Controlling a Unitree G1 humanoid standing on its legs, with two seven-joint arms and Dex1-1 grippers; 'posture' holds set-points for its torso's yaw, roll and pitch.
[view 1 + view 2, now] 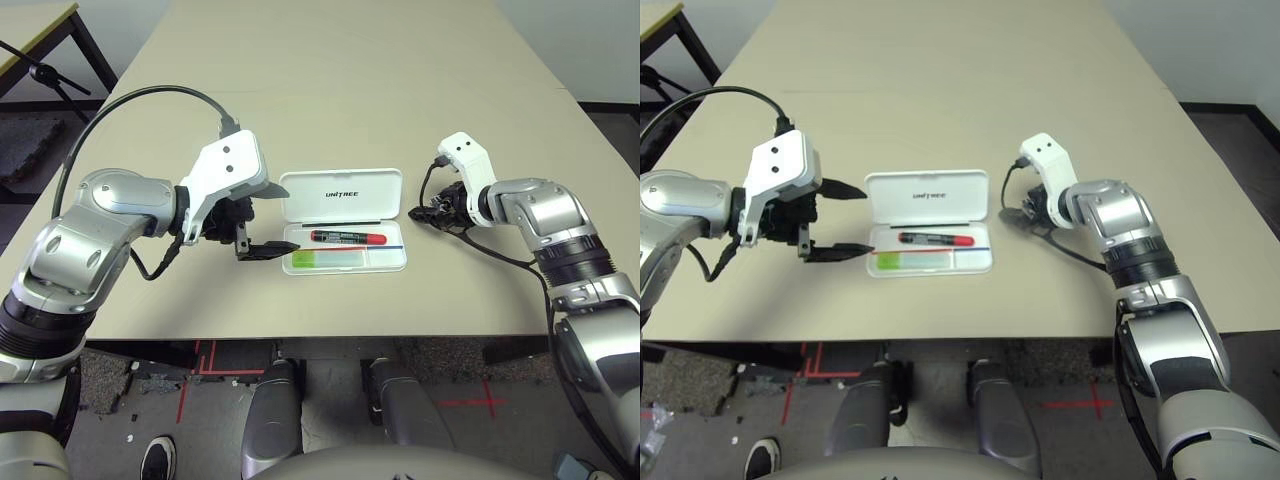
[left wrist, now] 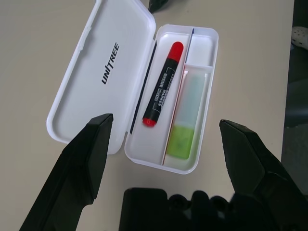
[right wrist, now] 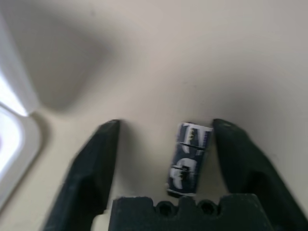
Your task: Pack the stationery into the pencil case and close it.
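The pencil case [image 1: 343, 220] lies open on the counter [image 1: 330, 90], its lid folded flat. The black marker [image 2: 163, 85] and green highlighter [image 2: 185, 130] are already laid inside. The left claw [image 2: 166, 139] is held wide open beside the case. The right claw [image 3: 166, 144] is lowered around the small eraser beside the case, its fingers not yet touching it.

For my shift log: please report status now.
Left gripper open beside open pencil case. Right gripper around small eraser, not clamped. Marker, highlighter packed.
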